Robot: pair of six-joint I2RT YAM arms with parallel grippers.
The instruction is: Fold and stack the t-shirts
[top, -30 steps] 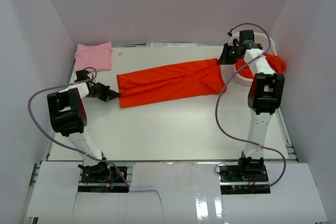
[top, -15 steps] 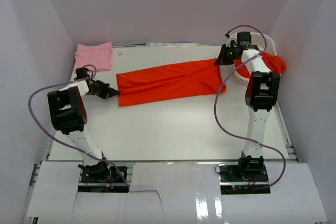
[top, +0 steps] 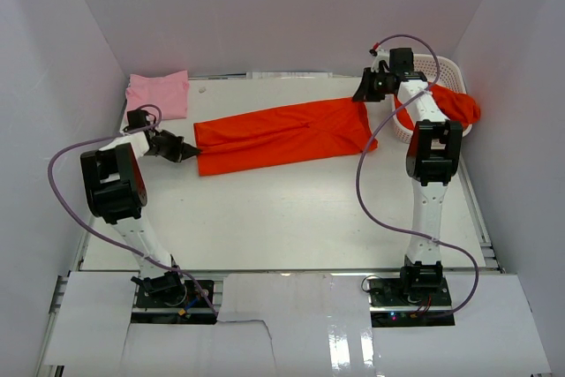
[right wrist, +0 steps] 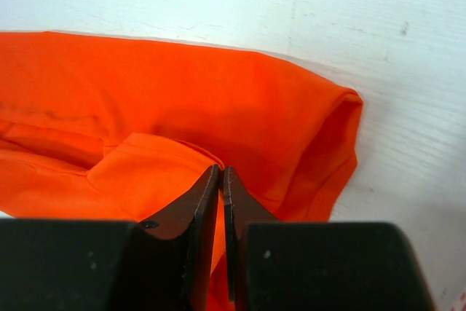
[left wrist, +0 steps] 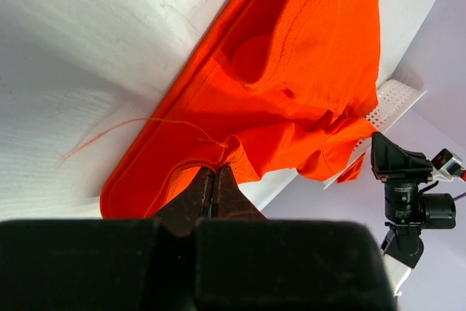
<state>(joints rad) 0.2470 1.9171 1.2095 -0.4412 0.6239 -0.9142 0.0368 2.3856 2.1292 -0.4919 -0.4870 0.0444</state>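
The left fingers (left wrist: 195, 198) and right fingers (right wrist: 196, 198) pinch shut on the orange t-shirt's (left wrist: 291, 71) opposite ends. White surface (top: 282, 209) beneath, pale walls (top: 265, 6) around.

Bench (top: 282, 227): white surface, with faint scuffs and scratches visible in the right wrist view. Three items rest directly on it. Item one, orange t-shirt (top: 282, 134): laid out as a long band across the far half, running from the left side up toward the far right at a slight slant, creased along its length and lying mostly flat. A loose orange thread (left wrist: 109, 132) trails from its left hem onto the bare surface. Item two, pink t-shirt (top: 159, 94): folded, in the far left corner, apart from the orange one. Item three, white lattice basket (top: 444, 64): far right corner, just beside the band's right end; contact between them cannot be confirmed.
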